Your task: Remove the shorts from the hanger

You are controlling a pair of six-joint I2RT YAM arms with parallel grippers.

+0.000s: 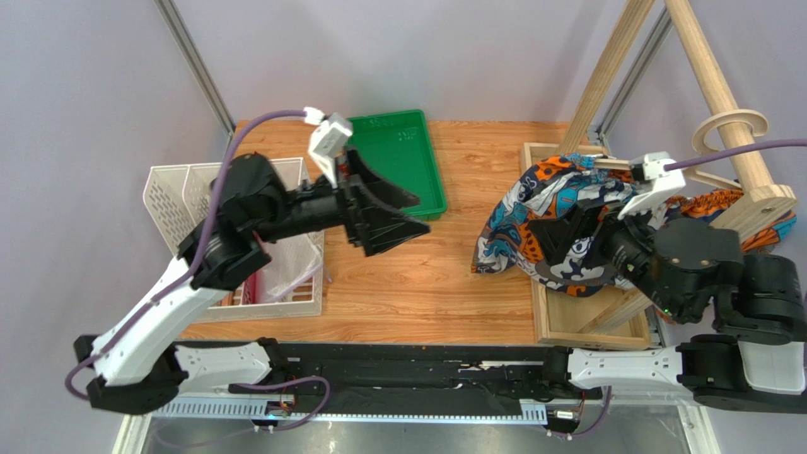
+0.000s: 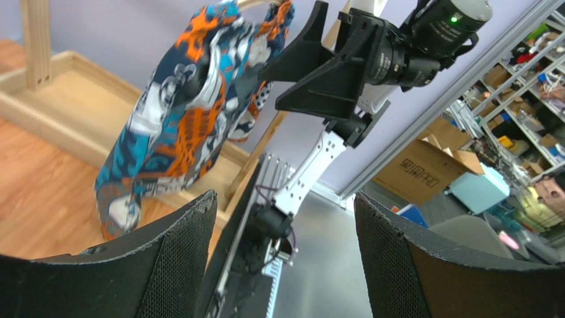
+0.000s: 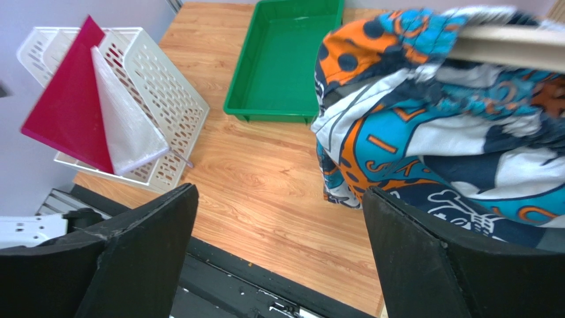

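Your left gripper (image 1: 420,214) was wide open and held nothing, up over the middle of the table (image 1: 455,284). Your right gripper (image 3: 280,192) was open too, just beside the shorts (image 1: 530,203). They hung on the hanger (image 3: 510,43) near the table's right edge.

Wood-grain table (image 1: 431,284). Green tray (image 1: 407,161) at the far edge. White slotted file rack (image 1: 175,199) left of tray. Light-wood frame base (image 1: 587,333) right of tray.
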